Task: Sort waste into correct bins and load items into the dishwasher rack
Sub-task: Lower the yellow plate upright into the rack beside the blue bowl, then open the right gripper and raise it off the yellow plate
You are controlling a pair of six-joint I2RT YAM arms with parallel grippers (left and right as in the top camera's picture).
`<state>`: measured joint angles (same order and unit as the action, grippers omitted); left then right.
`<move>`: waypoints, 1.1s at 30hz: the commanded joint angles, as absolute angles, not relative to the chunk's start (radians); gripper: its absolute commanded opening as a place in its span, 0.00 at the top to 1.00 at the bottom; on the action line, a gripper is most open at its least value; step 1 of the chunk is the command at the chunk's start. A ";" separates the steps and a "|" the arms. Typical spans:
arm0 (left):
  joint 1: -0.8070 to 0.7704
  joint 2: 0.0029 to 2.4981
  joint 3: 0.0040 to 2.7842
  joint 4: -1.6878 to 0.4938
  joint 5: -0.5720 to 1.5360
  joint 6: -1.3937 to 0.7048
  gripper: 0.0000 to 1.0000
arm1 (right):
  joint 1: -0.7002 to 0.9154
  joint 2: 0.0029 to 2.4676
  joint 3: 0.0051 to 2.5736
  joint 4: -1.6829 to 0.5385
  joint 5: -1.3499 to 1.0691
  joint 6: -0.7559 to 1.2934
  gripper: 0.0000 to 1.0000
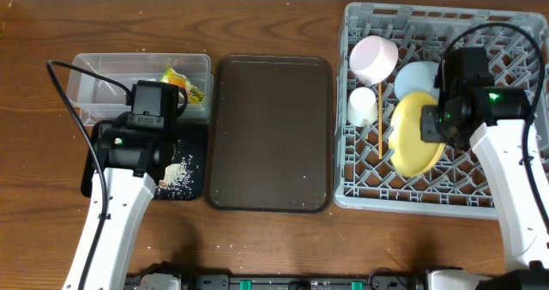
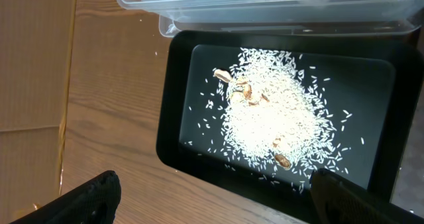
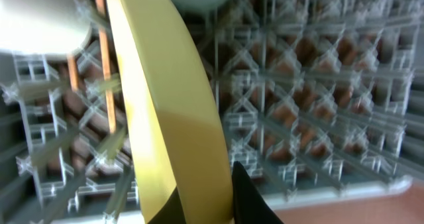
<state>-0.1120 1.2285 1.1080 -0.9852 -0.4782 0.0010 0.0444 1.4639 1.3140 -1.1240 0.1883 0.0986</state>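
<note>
The grey dishwasher rack [image 1: 506, 196] at the right holds a white bowl [image 1: 374, 57], a small white cup [image 1: 362, 106], a light blue bowl [image 1: 414, 78], chopsticks [image 1: 378, 127] and the yellow plate [image 1: 415, 135]. My right gripper [image 3: 202, 204] is shut on the yellow plate's rim [image 3: 165, 105], holding it on edge in the rack [image 3: 311, 118]. My left gripper [image 2: 212, 201] is open and empty above the black tray [image 2: 175, 118], which holds a heap of rice [image 2: 271, 118]. The clear tub [image 1: 94, 71] holds the snack wrapper [image 1: 184, 86]. The napkin is not in view.
A large dark brown serving tray [image 1: 270, 135] lies between the bins and the rack. A few rice grains lie scattered on the wooden table. Brown scraps [image 2: 242, 88] lie among the rice. The clear tub's rim [image 2: 265, 12] borders the black tray's far side.
</note>
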 commanded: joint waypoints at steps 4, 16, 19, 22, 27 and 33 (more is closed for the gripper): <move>-0.108 1.230 1.117 -0.987 -0.491 0.007 0.06 | 0.040 1.464 1.344 -0.981 0.130 0.061 0.89; -0.108 1.230 1.117 -0.987 -0.491 0.007 0.06 | 0.040 1.464 1.343 -0.921 0.130 0.061 0.42; -0.108 1.230 1.117 -0.987 -0.491 0.007 0.06 | 0.040 1.464 1.343 -0.925 0.130 0.061 0.40; -0.108 1.230 1.117 -0.987 -0.491 0.007 0.06 | 0.040 1.464 1.343 -0.923 0.130 0.061 0.39; -0.108 1.230 1.117 -0.987 -0.491 0.007 0.06 | 0.040 1.464 1.343 -0.925 0.130 0.061 0.38; -0.108 1.230 1.117 -0.987 -0.491 0.007 0.06 | 0.040 1.464 1.343 -0.921 0.130 0.060 0.38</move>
